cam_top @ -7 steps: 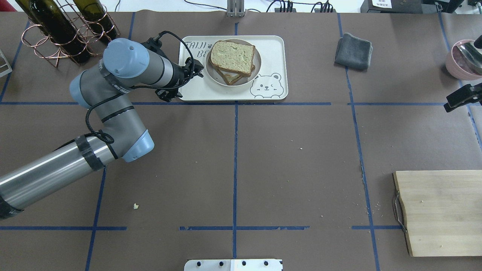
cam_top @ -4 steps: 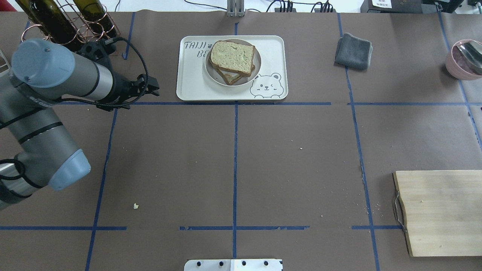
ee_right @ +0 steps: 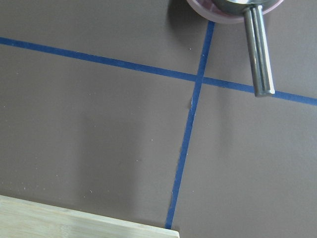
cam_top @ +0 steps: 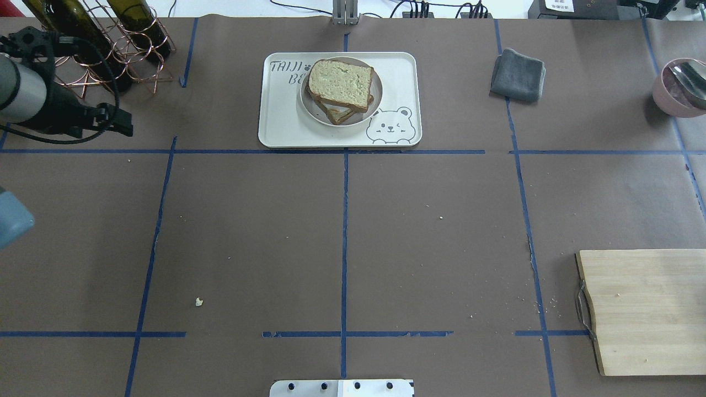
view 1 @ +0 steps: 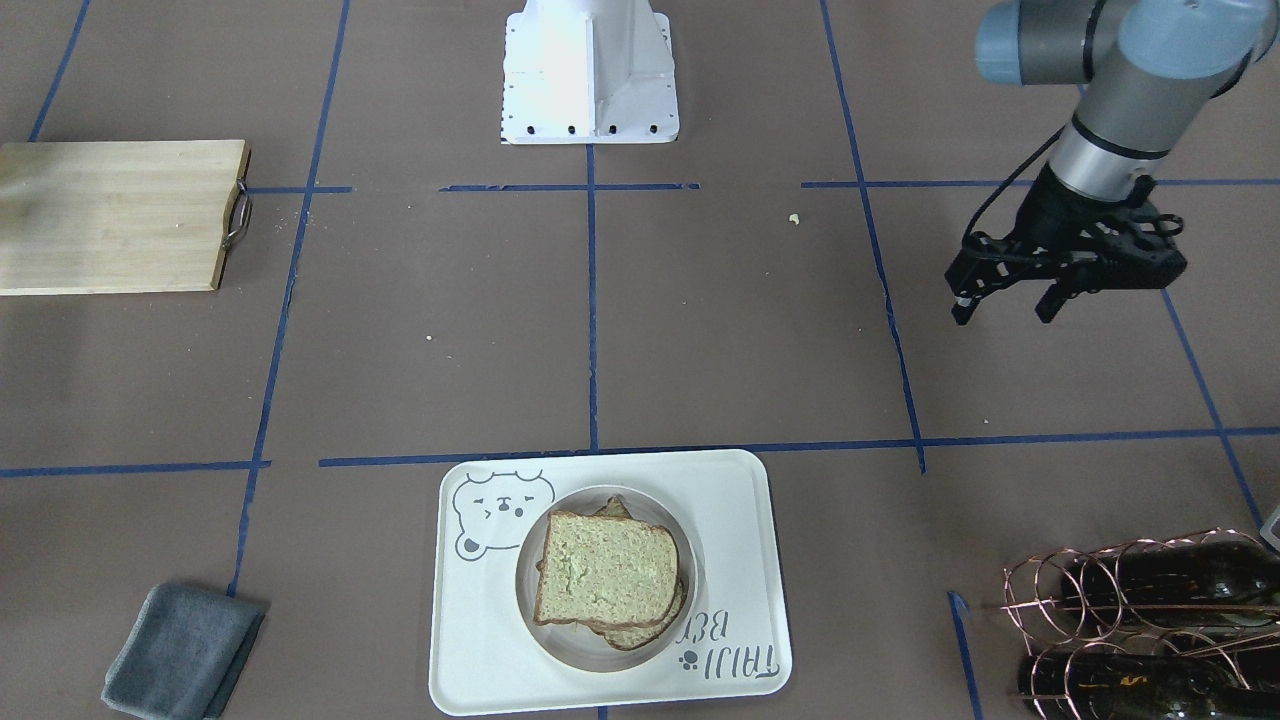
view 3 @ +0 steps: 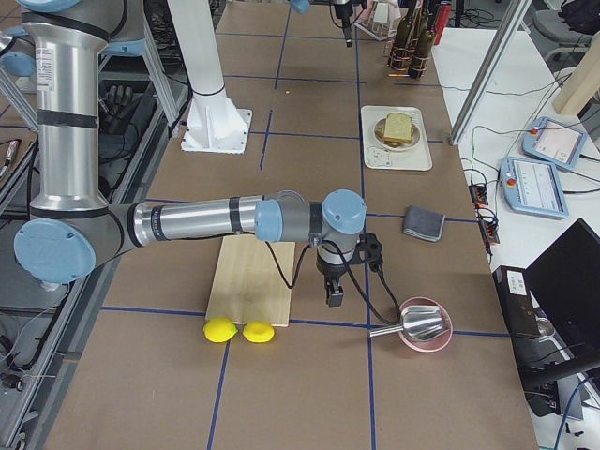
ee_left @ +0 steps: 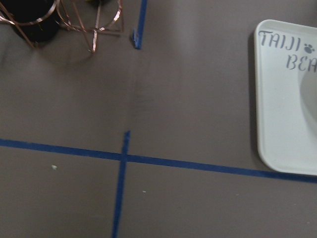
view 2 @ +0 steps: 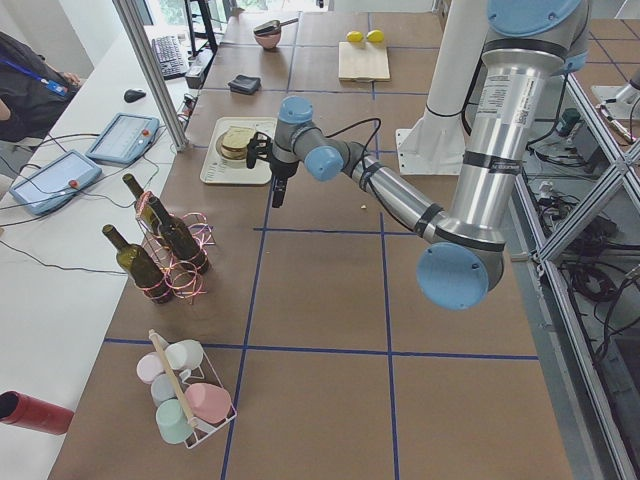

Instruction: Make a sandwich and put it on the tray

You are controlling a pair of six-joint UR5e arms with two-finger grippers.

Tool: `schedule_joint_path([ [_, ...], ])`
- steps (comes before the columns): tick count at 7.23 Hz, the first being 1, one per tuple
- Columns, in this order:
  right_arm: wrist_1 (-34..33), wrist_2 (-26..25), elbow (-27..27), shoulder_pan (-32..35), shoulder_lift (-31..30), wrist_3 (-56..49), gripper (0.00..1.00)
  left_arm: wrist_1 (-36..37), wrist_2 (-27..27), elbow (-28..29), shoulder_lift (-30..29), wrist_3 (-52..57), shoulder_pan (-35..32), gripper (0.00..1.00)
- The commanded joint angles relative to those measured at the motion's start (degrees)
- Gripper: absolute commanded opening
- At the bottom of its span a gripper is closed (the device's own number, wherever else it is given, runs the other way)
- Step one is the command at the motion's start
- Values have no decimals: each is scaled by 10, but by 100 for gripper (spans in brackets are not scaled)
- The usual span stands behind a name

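The sandwich (cam_top: pixel 340 84) is two bread slices stacked on a small round plate (cam_top: pixel 309 110), which stands on the cream bear tray (cam_top: pixel 276 129). The egg is hidden. The sandwich (view 1: pixel 608 570) and the tray (view 1: pixel 470 640) also show in the front view. My left gripper (view 1: pixel 1003 305) is open and empty. It hangs above the table, well apart from the tray, and shows at the overhead view's left edge (cam_top: pixel 122 124). The left wrist view shows the tray's corner (ee_left: pixel 277 124) and the foot of the copper wine rack. My right gripper (view 3: pixel 333 292) shows only in the right side view, beside the cutting board, and it is open.
A copper rack of wine bottles (cam_top: pixel 99 44) stands at the far left, close to my left arm. A grey cloth (cam_top: pixel 517 74) lies to the right of the tray. A wooden cutting board (cam_top: pixel 645 309) and a pink bowl with a metal ladle (cam_top: pixel 678 88) are on the right.
My left arm has drawn back from the tray's left edge to the table's left side. The right gripper seen at the overhead view's right edge has left that view.
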Motion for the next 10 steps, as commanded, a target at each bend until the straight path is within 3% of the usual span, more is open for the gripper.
schedule_joint_path([
  [1,3,7,-6,25,4,-6,100,31,-70,28,53,207,-120,100],
  [3,3,8,-14,25,1,-6,100,82,-99,92,68,386,-227,100],
  [5,3,13,-18,25,3,9,100,80,-148,167,91,474,-277,100],
  [6,3,28,-19,25,1,13,100,82,-182,175,107,482,-286,100],
  [10,3,30,-24,26,0,35,100,95,-184,170,123,482,-308,100],
])
